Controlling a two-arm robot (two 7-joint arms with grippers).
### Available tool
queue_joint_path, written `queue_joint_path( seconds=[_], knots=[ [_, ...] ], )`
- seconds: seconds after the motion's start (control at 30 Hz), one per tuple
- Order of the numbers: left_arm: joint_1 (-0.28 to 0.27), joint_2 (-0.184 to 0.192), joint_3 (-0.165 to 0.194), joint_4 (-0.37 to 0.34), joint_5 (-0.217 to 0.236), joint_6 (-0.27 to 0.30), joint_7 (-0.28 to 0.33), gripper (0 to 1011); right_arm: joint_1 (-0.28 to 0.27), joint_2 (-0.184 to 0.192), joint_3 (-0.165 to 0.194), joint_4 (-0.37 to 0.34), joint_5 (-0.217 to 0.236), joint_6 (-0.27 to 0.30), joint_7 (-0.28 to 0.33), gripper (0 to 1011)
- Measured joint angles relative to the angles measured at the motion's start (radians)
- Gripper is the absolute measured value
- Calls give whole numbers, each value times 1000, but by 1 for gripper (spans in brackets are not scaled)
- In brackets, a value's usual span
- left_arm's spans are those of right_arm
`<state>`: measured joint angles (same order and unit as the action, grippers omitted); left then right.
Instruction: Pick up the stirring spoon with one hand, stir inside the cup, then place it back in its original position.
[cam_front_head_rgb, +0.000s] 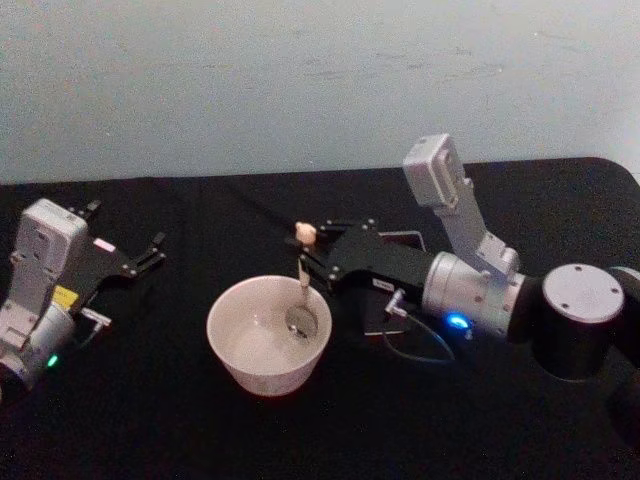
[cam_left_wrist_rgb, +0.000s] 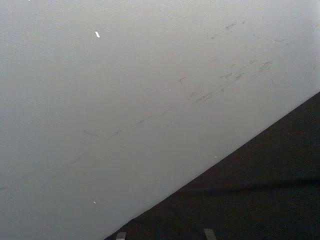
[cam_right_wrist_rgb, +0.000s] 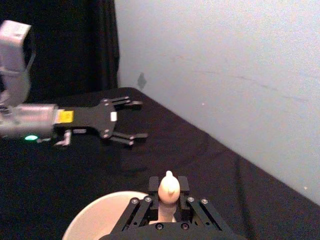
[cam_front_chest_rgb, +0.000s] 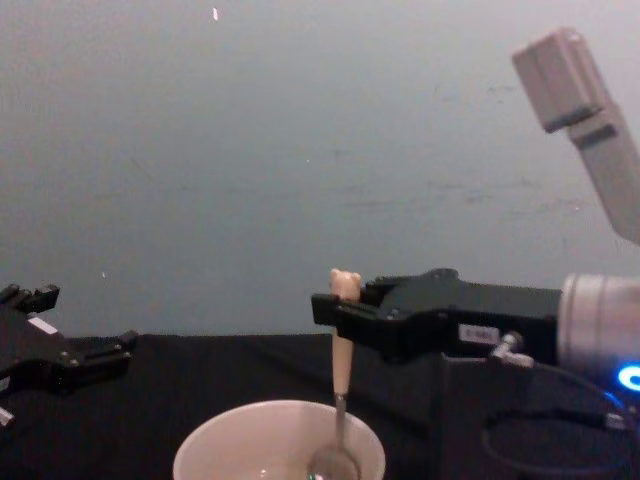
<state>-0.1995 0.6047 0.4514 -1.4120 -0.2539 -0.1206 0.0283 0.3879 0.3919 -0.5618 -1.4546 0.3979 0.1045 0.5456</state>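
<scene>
Cream-white against the black worktop, the cup is what everything else sits around in the head view. The stirring spoon stands nearly upright inside it, its shiny bowl down near the cup's floor on the far right side. The right claw reaches in from the cup's right, pinched on the beige handle just under the bear head. The left claw sits well to the cup's left, spread wide and holding nothing. The left wrist view gives just wall and a wedge of dark cloth. From the right wrist, the bear head pokes up between the right claw's closed fingers, with the cup's rim below and the idle left claw beyond it. The chest view shows the handle dropping straight from the grip into the cup. What looks like the dark holder stands just right of the cup under the right arm, though it is hard to make out. I'd say the stirring is underway. The risk is a sweep too wide. The metal bowl would catch the cup's wall, shoving the light cup or twisting the slim handle in that high grip, and the return to the holder would then miss.
</scene>
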Motion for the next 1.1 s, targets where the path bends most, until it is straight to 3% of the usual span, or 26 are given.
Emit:
queue_joint_path(
  seconds=[0.3,0.53,0.77,1.1],
  knots=[
    [0,0,0,0,0,0,0,1001,-41,56,-10,-70,31,14,46,223],
    [0,0,0,0,0,0,0,1002,-49,64,-35,-94,39,14,58,223],
    [0,0,0,0,0,0,0,1001,-35,42,-62,-88,40,19,56,223],
    [0,0,0,0,0,0,0,1001,12,-31,-90,-20,8,20,4,223]
  ],
)
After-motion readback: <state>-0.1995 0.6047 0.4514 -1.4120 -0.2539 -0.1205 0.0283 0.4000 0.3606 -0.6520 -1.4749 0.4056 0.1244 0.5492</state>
